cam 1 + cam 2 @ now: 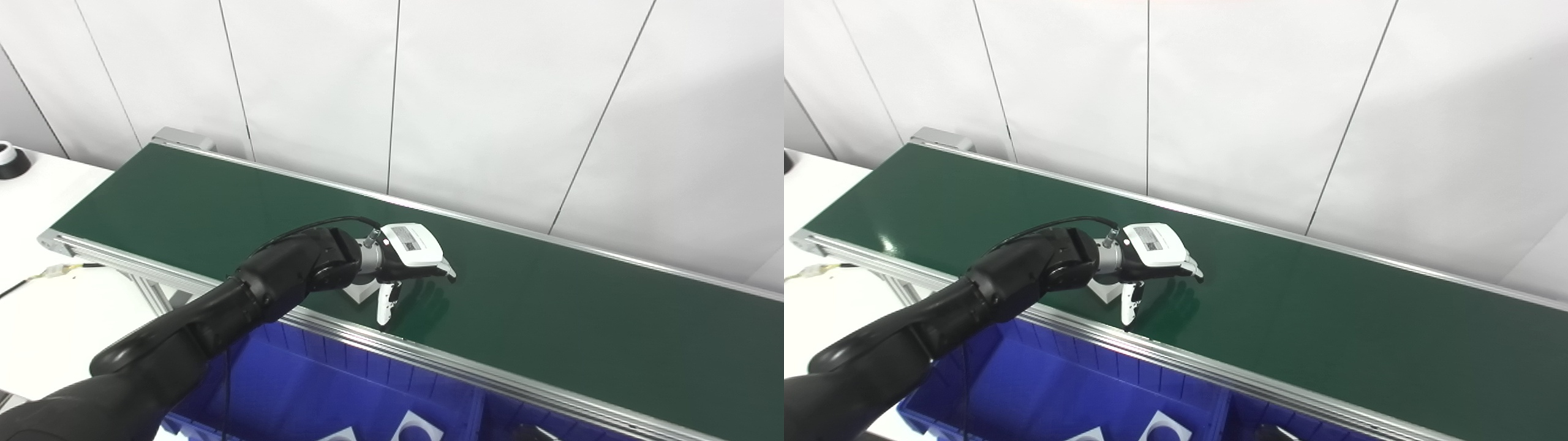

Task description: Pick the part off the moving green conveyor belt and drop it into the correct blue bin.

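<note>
Blue bins (343, 380) lie closest to the camera, below the near rail of the conveyor belt (551, 318), and white parts with round holes already rest on their floor. Above them the left arm reaches over the belt, and the left hand (411, 257) hovers low with its fingers (447, 269) spread apart and its thumb hanging down toward the belt; it grasps nothing at this moment. The right hand is only just in view at the bottom edge.

Behind the fingers, under the wrist and near the rail, sits the part (360, 293), a small white block (only one corner shows, the rest is hidden by the wrist). It is on the belt, close behind the thumb, and I cannot tell if it touches the thumb.

I judge the part to be light, stiff and rather smooth, perhaps plastic, so it may slide when it is pushed. A good hold seems to be on two opposite flat sides, the thumb on one side and the fingers on the other, with a firm pinch. A white table (37, 294) stands well to the left of the fingers.
</note>
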`<state>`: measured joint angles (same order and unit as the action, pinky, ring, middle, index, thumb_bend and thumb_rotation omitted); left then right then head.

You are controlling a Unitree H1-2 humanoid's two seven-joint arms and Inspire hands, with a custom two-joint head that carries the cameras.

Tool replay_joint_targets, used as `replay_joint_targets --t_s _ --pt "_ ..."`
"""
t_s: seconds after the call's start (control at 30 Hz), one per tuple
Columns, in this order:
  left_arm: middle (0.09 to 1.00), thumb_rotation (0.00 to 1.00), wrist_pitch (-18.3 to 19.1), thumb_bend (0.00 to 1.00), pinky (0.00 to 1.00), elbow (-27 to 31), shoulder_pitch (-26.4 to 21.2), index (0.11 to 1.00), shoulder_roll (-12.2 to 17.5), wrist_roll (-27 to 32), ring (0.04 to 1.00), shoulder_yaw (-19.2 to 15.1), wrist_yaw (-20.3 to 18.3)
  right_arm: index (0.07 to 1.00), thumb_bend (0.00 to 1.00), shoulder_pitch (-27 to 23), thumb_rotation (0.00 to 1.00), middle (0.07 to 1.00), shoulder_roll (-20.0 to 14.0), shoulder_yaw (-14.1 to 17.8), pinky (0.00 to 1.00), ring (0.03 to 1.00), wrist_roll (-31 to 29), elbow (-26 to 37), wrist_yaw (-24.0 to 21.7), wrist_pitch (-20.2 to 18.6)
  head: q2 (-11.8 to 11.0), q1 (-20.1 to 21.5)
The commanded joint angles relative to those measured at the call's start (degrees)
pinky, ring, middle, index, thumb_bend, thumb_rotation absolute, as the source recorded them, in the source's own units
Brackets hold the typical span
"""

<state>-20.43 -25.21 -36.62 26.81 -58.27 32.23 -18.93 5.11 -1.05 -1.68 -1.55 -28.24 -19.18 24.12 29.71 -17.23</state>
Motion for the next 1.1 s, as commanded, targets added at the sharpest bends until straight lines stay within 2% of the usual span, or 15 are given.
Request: replay_joint_targets --t_s 0.0,0.37,0.53,0.87,1.07 --pt "0.886 0.24 0.3 1.0 0.85 -0.1 -3.6 0.87 0.8 -0.2 0.882 -0.4 1.6 0.725 0.92 -0.2 0.25 0.743 0.3 0.0 0.65 0.709 -0.7 1.4 -0.5 2.8 0.0 -0.1" --pt "0.872 0.25 -0.5 1.0 0.84 -1.5 -4.7 0.864 1.3 1.7 0.87 -0.7 1.1 0.727 0.92 -0.4 0.26 0.743 0.2 -0.1 0.65 0.712 -0.5 0.8 -0.3 2.8 -0.1 -0.1" --pt "0.873 0.25 -0.4 1.0 0.84 -1.7 -5.2 0.867 1.8 2.6 0.872 -0.7 -0.4 0.727 0.92 -0.6 0.26 0.742 0.2 -0.2 0.64 0.708 -0.4 0.5 -0.3 2.8 -0.3 -0.2" --pt "0.848 0.19 -0.2 1.0 0.82 -3.0 -4.9 0.842 2.0 1.7 0.848 -0.4 1.5 0.726 0.93 0.0 0.24 0.742 0.4 0.1 0.64 0.708 -1.1 1.3 -0.9 2.8 0.2 0.0" --pt "0.851 0.21 -0.3 1.0 0.83 -3.4 -4.7 0.847 2.2 1.9 0.853 -0.3 1.1 0.727 0.92 0.2 0.26 0.745 0.2 -0.4 0.64 0.71 -0.5 1.8 -0.4 2.8 0.4 0.1"
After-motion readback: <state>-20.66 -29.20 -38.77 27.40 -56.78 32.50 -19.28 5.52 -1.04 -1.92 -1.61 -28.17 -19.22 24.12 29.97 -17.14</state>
